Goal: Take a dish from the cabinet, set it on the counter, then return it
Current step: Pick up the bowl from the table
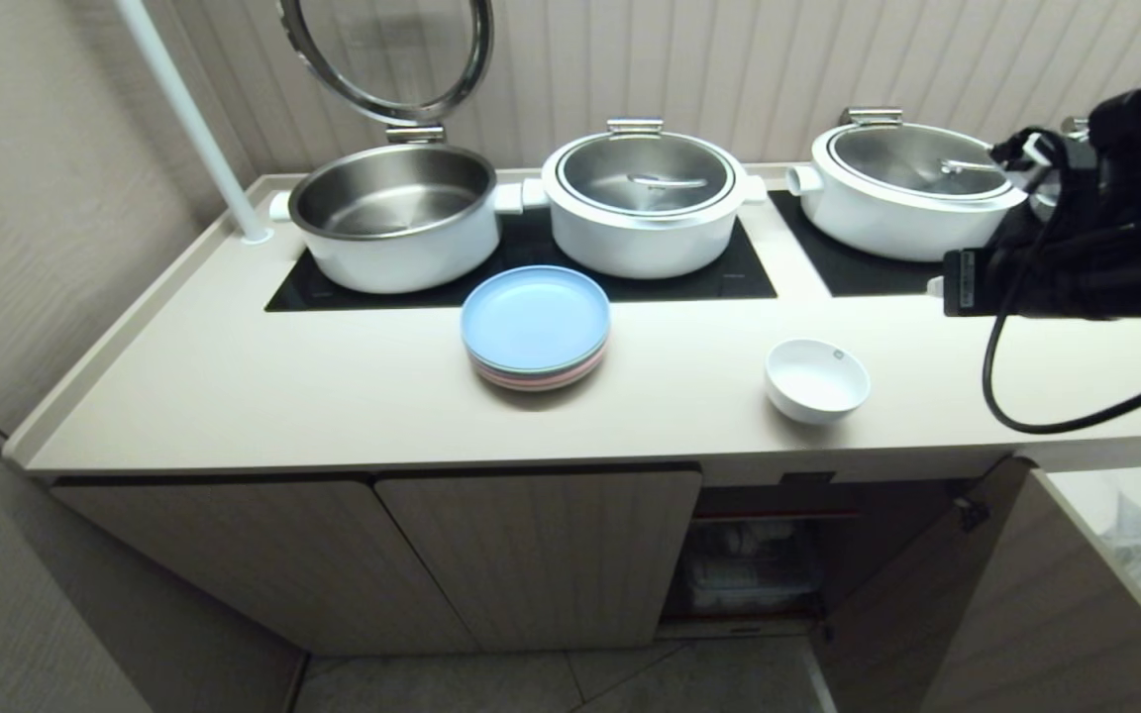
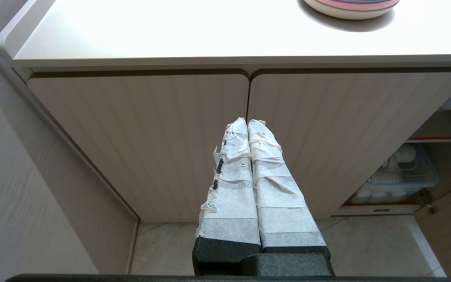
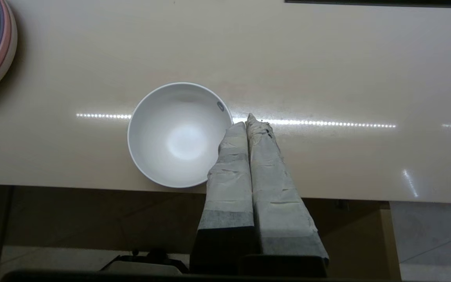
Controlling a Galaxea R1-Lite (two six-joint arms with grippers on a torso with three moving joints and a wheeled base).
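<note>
My left gripper [image 2: 248,122] hangs pressed shut before the cabinet [image 2: 151,137] doors. My right gripper [image 3: 249,119] hovers pinched shut, empty, just beside the dish [image 3: 179,134] near the counter [image 1: 234,386] front edge; plates [image 1: 536,327] sit farther back.

The small round white footed bowl [image 1: 817,379] bears a tiny grey dot inside its rim; the smooth beige countertop [image 1: 333,396] holds glossy black cooktop panels [image 1: 531,272]; the stacked flat plates [image 1: 536,327] show pastel blue above pink, near its front edge; the ribbed cabinet doors [image 1: 531,555] are beige; three round pots [image 1: 645,203] are white with steel insides.
</note>
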